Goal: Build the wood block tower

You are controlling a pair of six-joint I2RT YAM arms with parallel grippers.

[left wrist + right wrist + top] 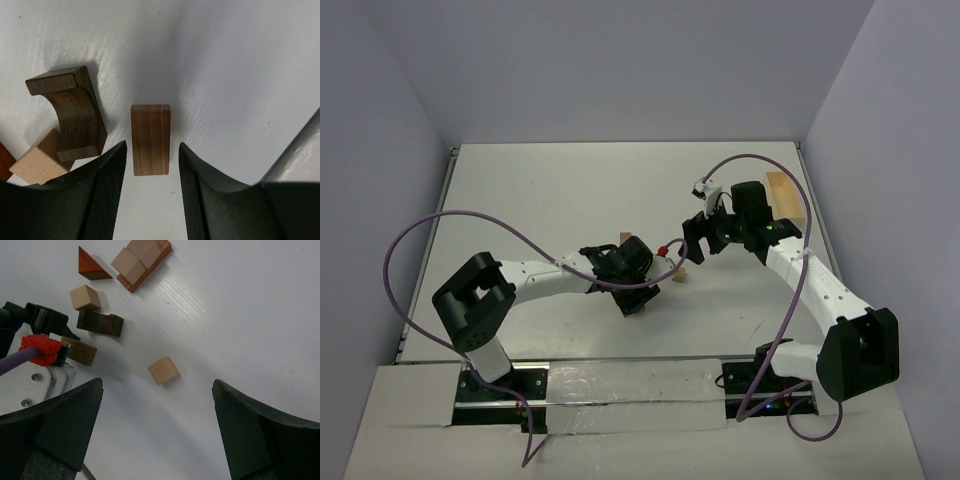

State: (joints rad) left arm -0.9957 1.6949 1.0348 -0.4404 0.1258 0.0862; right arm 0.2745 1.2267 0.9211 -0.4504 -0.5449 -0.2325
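At lower centre, left wrist view, our open left gripper [152, 146] straddles the dark brown rectangular wooden bar [150, 132], lengthwise up-frame.

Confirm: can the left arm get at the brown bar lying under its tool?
Probably yes. The left tool is open, one finger either side of the brown bar, with a gap showing on both sides. The dark arch sits off to the side, apart from the bar.

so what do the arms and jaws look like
Left arm and right arm: white shells, black joints. A purple cable loops off each. The jaws are black and curved, the left pair's inner faces cross-hatched. Red clip at the left wrist.
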